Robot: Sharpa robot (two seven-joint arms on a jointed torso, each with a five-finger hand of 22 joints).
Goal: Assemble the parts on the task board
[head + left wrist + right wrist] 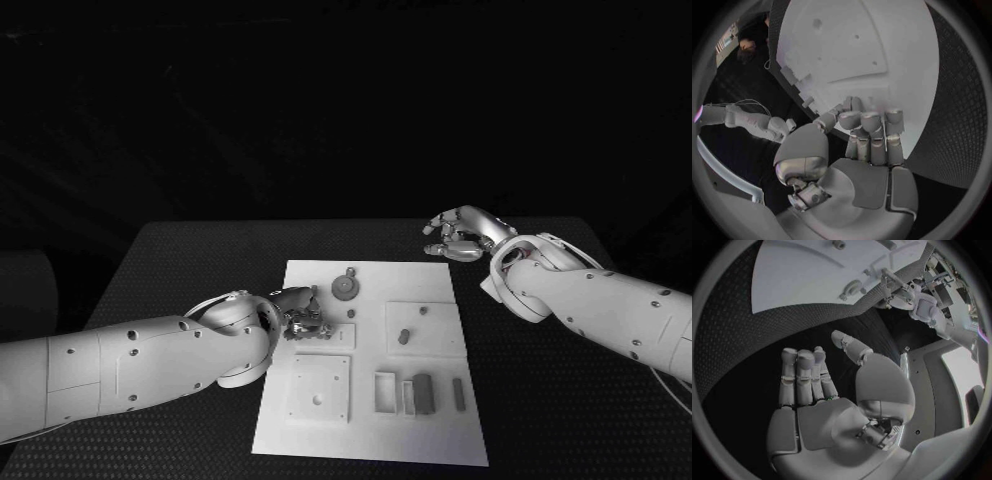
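Where the black, finely dimpled table (188, 260) spreads widest, the flat white rectangular task board (375, 440) lies mid-table, bearing square raised plates, slots and small dark parts (346, 287). Left silver hand (296, 312) rests at its left edge, fingers curled, probably holding something. Right silver hand (464, 235) hovers beyond its far right corner, fingers loosely bent, holding nothing.

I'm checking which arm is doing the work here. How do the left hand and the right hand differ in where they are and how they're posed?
The left hand is over the task board's left edge, among its parts; the right hand hangs over bare black table beyond the board's far right corner. The left hand's fingers curl toward the board; the right hand's fingers are loosely bent. The left probably holds something; the right holds nothing.
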